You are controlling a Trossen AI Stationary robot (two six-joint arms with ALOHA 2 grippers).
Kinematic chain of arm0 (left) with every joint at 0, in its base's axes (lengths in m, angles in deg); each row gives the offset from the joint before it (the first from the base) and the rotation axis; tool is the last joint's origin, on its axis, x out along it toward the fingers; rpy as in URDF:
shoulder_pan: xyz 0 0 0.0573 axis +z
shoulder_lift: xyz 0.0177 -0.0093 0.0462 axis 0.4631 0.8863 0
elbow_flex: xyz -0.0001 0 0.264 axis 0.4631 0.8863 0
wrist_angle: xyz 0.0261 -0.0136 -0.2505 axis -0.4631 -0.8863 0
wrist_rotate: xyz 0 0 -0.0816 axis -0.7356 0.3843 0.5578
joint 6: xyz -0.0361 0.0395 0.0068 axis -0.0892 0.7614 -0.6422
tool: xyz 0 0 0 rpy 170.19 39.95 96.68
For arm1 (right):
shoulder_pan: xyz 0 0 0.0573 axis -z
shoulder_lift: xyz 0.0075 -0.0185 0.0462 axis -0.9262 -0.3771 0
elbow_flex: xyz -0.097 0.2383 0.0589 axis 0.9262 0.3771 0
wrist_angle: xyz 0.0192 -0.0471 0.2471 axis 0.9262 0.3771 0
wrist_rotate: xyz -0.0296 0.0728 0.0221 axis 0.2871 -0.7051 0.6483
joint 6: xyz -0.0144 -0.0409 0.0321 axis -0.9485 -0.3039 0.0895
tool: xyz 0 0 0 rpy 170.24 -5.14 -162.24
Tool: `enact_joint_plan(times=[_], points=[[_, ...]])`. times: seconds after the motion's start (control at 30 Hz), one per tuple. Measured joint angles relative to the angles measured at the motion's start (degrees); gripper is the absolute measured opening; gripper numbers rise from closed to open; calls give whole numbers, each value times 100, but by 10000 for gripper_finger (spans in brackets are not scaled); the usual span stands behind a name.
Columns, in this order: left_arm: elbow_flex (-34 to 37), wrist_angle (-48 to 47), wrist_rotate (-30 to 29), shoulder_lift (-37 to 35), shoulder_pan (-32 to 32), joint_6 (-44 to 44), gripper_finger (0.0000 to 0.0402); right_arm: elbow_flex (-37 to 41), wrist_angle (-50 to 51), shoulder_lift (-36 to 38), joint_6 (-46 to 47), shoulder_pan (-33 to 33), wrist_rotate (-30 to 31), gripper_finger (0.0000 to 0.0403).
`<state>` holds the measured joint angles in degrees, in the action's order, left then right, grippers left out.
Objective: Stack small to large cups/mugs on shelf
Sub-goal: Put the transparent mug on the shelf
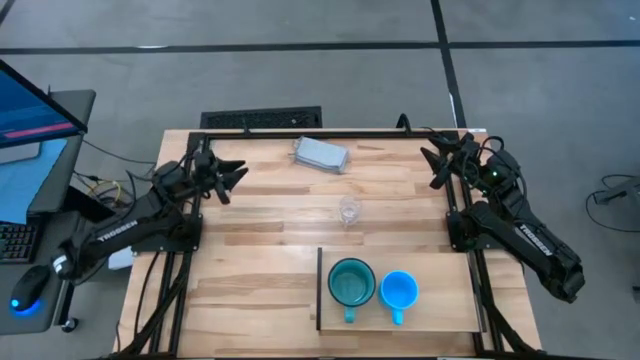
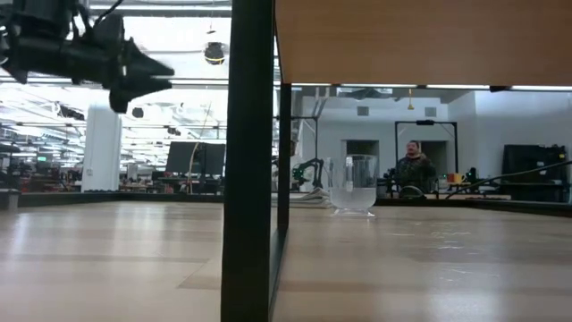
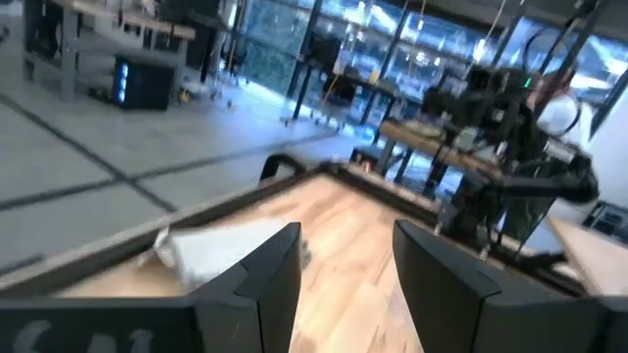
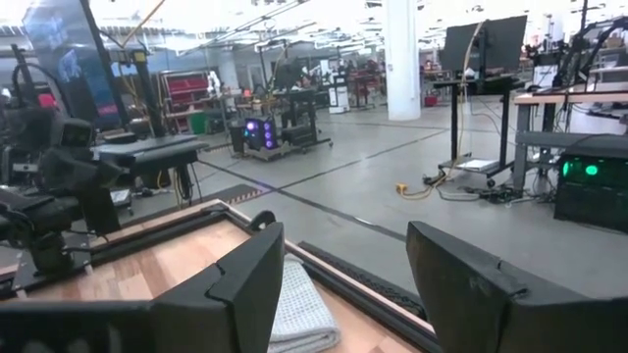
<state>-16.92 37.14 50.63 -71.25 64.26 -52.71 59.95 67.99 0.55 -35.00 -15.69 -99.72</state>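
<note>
On the table [image 1: 260,215], near side: shelf [image 1: 440,310], pale board with dark upright edge, bearing teal mug [image 1: 351,283] and blue mug [image 1: 398,291] side by side, handles toward the near edge, apparently set out ready for nesting. Clear cup [image 1: 349,211]: upright mid-table, well apart from the shelf, not yet stacked. Grey-blue folded cloth: far edge. Left pincer [image 1: 232,176] and right pincer [image 1: 437,166]: raised at the far corners, fingers apart, holding nothing, the left moving, the right still. Low view alone shows the cup's clear wall; mugs show only from above.
</note>
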Motion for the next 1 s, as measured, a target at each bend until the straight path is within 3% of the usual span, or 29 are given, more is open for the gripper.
enact_joint_plan(times=[0.4,0.63,1.0], points=[[599,-98,-20,-622,-1,-252,153,0,-10,1,2,0,0,238],[616,-497,-261,-692,-1,-213,153,0,-10,2,2,0,0,238],[616,-357,-66,-690,-1,-261,153,0,182,2,2,0,0,238]])
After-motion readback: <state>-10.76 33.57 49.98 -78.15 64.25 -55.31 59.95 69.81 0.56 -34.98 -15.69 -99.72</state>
